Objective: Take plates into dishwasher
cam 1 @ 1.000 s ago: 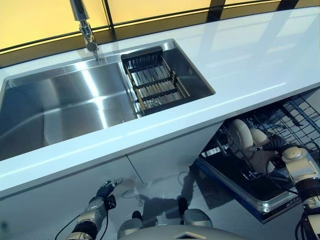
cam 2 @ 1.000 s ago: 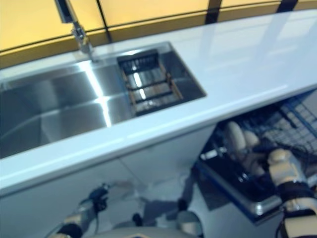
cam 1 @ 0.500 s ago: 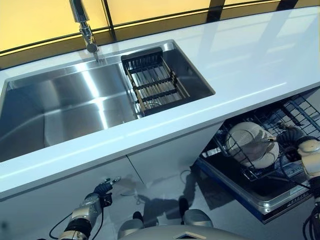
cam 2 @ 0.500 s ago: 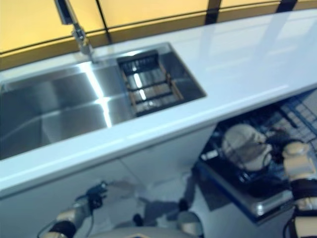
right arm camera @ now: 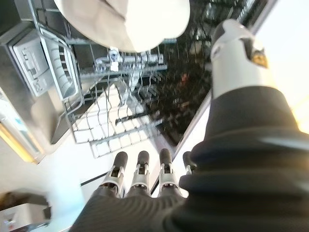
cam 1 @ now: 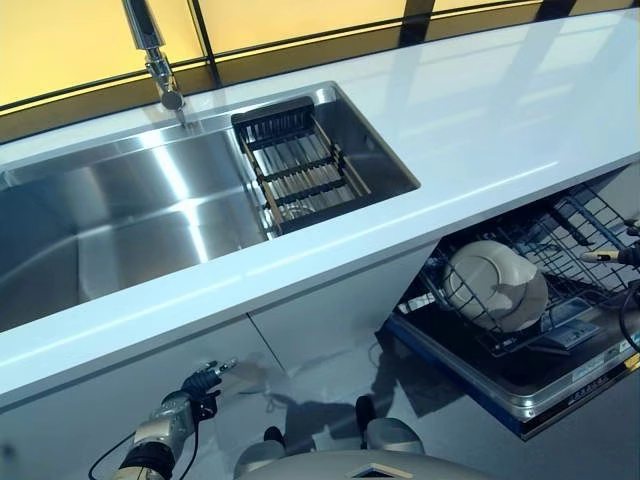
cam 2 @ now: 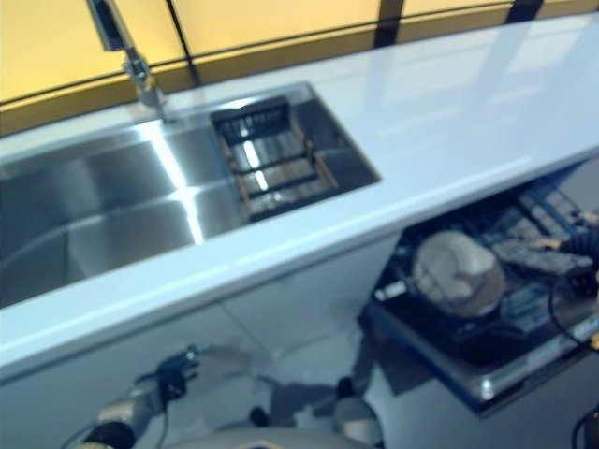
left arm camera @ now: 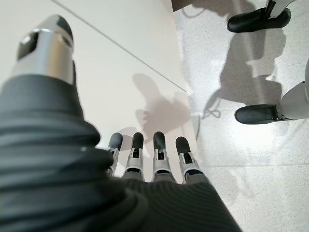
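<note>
Cream plates [cam 1: 494, 287] lean together in the pulled-out dishwasher rack [cam 1: 560, 245] under the counter at the right; they also show in the right wrist view [right arm camera: 130, 21]. My right hand [cam 1: 625, 256] is at the view's right edge, clear of the plates, its fingers [right arm camera: 140, 171] straight and empty. My left hand [cam 1: 197, 383] hangs low in front of the cabinet door, fingers [left arm camera: 157, 154] straight and empty.
A steel sink [cam 1: 130, 215] with a tap [cam 1: 150, 50] and a dark drying rack [cam 1: 300, 165] is set in the white counter [cam 1: 480, 130]. The open dishwasher door [cam 1: 520, 385] juts out low at the right. My black feet [left arm camera: 258, 19] stand on the floor.
My right hand let go of the plates and drew back to the right. The plates now lean in the rack by themselves. The camera shifted slightly.
</note>
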You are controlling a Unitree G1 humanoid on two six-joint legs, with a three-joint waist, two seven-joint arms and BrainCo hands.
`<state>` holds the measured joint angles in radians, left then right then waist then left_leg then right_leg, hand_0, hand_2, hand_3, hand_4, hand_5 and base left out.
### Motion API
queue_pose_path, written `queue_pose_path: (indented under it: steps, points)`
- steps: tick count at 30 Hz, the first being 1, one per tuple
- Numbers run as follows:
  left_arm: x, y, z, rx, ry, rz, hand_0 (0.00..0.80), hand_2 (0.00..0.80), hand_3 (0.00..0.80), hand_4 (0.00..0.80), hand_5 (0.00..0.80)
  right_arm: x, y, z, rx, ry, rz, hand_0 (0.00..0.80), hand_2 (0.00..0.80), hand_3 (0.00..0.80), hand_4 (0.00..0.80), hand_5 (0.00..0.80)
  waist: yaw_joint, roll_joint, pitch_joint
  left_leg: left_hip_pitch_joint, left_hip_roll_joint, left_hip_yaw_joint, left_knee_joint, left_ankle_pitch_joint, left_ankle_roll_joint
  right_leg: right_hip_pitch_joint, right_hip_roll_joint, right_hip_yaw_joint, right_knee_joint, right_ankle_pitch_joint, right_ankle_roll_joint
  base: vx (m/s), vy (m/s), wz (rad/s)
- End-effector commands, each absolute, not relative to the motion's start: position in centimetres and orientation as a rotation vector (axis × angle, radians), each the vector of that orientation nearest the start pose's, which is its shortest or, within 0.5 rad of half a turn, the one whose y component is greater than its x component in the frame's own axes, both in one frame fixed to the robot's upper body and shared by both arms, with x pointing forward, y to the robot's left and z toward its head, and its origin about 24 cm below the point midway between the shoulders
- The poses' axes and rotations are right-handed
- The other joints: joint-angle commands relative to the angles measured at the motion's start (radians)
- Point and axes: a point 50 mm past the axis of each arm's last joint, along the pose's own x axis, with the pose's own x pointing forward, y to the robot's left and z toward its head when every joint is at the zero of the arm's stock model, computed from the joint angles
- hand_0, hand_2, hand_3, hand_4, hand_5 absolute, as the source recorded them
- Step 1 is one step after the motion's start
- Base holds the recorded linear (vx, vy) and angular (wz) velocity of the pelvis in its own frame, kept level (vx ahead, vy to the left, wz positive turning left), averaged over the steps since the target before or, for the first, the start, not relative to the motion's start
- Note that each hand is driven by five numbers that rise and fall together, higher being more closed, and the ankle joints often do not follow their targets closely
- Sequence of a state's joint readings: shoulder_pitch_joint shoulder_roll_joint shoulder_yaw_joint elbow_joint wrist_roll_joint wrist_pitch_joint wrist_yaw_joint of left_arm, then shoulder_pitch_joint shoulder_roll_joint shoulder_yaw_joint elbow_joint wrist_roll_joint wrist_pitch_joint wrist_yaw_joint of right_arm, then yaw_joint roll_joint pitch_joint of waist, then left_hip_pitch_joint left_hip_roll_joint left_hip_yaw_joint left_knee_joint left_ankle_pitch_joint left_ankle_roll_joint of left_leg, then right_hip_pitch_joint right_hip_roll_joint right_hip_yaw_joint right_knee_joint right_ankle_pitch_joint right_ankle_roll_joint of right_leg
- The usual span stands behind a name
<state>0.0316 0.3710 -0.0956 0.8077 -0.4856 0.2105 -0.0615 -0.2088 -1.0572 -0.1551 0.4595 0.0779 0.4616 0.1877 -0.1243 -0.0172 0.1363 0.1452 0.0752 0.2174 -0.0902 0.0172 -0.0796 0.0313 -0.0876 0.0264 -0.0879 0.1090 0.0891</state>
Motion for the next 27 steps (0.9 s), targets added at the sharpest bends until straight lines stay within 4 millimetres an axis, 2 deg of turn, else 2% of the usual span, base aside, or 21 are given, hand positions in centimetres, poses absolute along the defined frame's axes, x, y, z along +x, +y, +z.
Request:
queue_pose_path:
  steps: [1,7,8,10,13,16,17,18,20,22,23,25,27]
  points:
    - [15.7,27.5,-11.2,-0.1,0.939,0.218,0.0,0.0,0.0,0.0,0.0,23.3,-44.0,15.6,-0.617,0.508,-0.563,0.0,0.0,0.0,0.0,0.0,-0.003,-0.044,-0.031,0.006,-0.053,-0.027,0.022,-0.063,0.079,-0.008,0.012,-0.019,0.051,-0.016,0.046,-0.038,0.061,-0.06]
    - [15.8,27.6,-11.1,-0.094,0.926,0.221,0.0,0.0,0.0,0.0,0.0,21.6,-43.8,12.1,-0.43,0.488,-0.609,0.0,0.0,0.0,0.0,0.0,-0.026,-0.042,-0.024,0.0,-0.066,-0.028,0.027,-0.073,0.092,-0.039,0.007,0.012,0.069,-0.001,0.061,-0.04,0.057,-0.1]
    - [15.8,27.9,-10.9,-0.085,0.92,0.224,0.0,0.0,0.0,0.0,0.0,21.0,-43.7,10.7,-0.39,0.502,-0.614,0.0,0.0,0.0,0.0,0.0,-0.033,-0.041,-0.02,0.0,-0.068,-0.027,0.036,-0.08,0.097,-0.052,0.004,0.022,0.08,0.003,0.067,-0.018,0.039,-0.12]
    - [16.0,28.3,-10.7,-0.072,0.915,0.225,0.0,0.0,0.0,0.0,0.0,20.2,-43.8,9.4,-0.357,0.524,-0.621,0.0,0.0,0.0,0.0,0.0,-0.04,-0.041,-0.017,-0.002,-0.072,-0.022,0.046,-0.086,0.1,-0.059,-0.001,0.026,0.08,0.014,0.073,-0.018,0.031,-0.12]
    - [16.0,29.3,-10.2,-0.054,0.917,0.239,0.0,0.0,0.0,0.0,0.0,18.8,-43.6,7.1,-0.275,0.537,-0.621,0.0,0.0,0.0,0.0,0.0,-0.055,-0.042,-0.005,0.002,-0.08,-0.008,0.078,-0.106,0.1,-0.089,-0.019,0.022,0.071,0.058,0.092,-0.013,0.001,-0.12]
    - [16.1,30.5,-9.7,-0.076,0.91,0.281,0.0,0.0,0.0,0.0,0.0,18.7,-42.9,6.0,-0.173,0.507,-0.627,0.0,0.0,0.0,0.0,0.0,-0.061,-0.036,0.014,0.012,-0.07,0.009,0.074,-0.103,0.099,-0.133,-0.028,-0.007,0.115,0.082,0.107,-0.098,-0.05,-0.22]
    - [15.6,30.1,-10.5,-0.074,0.912,0.318,0.0,0.0,0.0,0.0,0.0,18.8,-42.3,5.0,-0.137,0.499,-0.609,0.0,0.0,0.0,0.0,0.0,-0.061,-0.039,0.013,0.004,-0.065,0.01,0.069,-0.098,0.107,-0.138,-0.031,-0.009,0.152,0.078,0.104,-0.2,-0.116,-0.51]
    - [15.5,29.8,-10.8,-0.077,0.913,0.334,0.0,0.0,0.0,0.0,0.0,19.0,-42.1,4.7,-0.117,0.498,-0.603,0.0,0.0,0.0,0.0,0.0,-0.056,-0.04,0.011,-0.004,-0.062,0.009,0.069,-0.093,0.108,-0.137,-0.036,-0.007,0.172,0.075,0.102,-0.286,-0.161,-0.67]
    - [15.8,29.0,-11.0,-0.076,0.919,0.372,0.0,0.0,0.0,0.0,0.0,19.7,-41.1,3.9,-0.046,0.483,-0.596,0.0,0.0,0.0,0.0,0.0,-0.019,-0.032,0.005,-0.048,-0.046,-0.003,0.085,-0.074,0.11,-0.093,-0.065,-0.014,0.218,0.031,0.087,-0.349,-0.177,-0.65]
    - [15.8,29.5,-10.7,-0.069,0.927,0.387,0.0,0.0,0.0,0.0,0.0,19.8,-40.5,3.2,0.039,0.481,-0.586,0.0,0.0,0.0,0.0,0.0,0.025,-0.035,-0.009,-0.119,-0.041,-0.022,0.14,-0.073,0.109,-0.034,-0.113,-0.006,0.234,0.035,0.077,-0.31,-0.246,-0.18]
    - [15.8,29.8,-10.6,-0.071,0.927,0.395,0.0,0.0,0.0,0.0,0.0,19.7,-40.3,3.0,0.061,0.482,-0.582,0.0,0.0,0.0,0.0,0.0,0.035,-0.039,-0.012,-0.135,-0.041,-0.028,0.156,-0.077,0.109,-0.019,-0.123,-0.005,0.229,0.04,0.077,-0.305,-0.313,-0.04]
    - [16.2,30.9,-9.8,-0.079,0.919,0.415,0.0,0.0,0.0,0.0,0.0,20.2,-39.3,2.0,0.129,0.465,-0.56,0.0,0.0,0.0,0.0,0.0,0.074,-0.048,-0.014,-0.173,-0.033,-0.054,0.203,-0.09,0.101,0.024,-0.17,-0.018,0.189,0.043,0.08,-0.277,-0.323,-0.09]
    - [16.9,31.8,-8.9,-0.075,0.899,0.424,0.0,0.0,0.0,0.0,0.0,21.2,-38.3,1.7,0.153,0.444,-0.522,0.0,0.0,0.0,0.0,0.0,0.089,-0.047,-0.004,-0.184,-0.011,-0.076,0.219,-0.098,0.091,0.009,-0.181,-0.014,0.192,0.025,0.09,-0.194,-0.294,-0.32]
